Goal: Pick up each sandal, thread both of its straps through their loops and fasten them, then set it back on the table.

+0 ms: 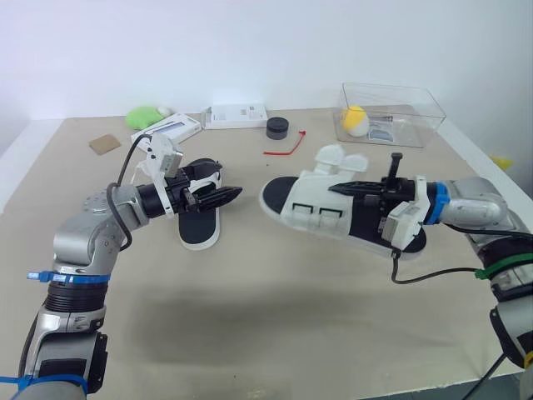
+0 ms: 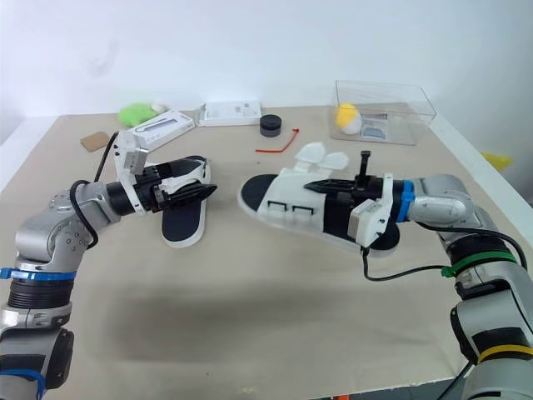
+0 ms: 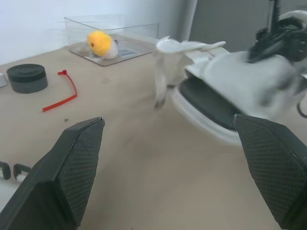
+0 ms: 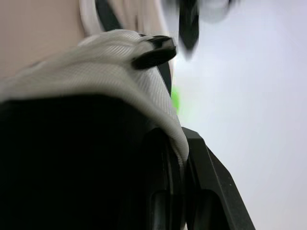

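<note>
Sandals, two, white uppers on black footbeds. The first sandal (image 1: 310, 208) sits right of the table's (image 1: 275, 292) middle, tilted, pinched by the right gripper (image 1: 356, 190), whose black fingers lie pressed across its upper; two white strap flaps stand loose at its far edge. The second sandal (image 1: 200, 228) lies flat on the table to the left, just behind the left gripper (image 1: 225, 197), which hovers with its fingers spread wide and nothing between them. Along the far edge, well apart from both sandals:

- one clear plastic box (image 1: 410, 103) holding one yellow ball (image 1: 355, 119)
- one black disc (image 1: 277, 127)
- one red tie (image 1: 287, 148)
- one white carton (image 1: 237, 114)
- one flat white packet (image 1: 171, 127)
- one green lump (image 1: 143, 116)
- one brown card square (image 1: 105, 143)
</note>
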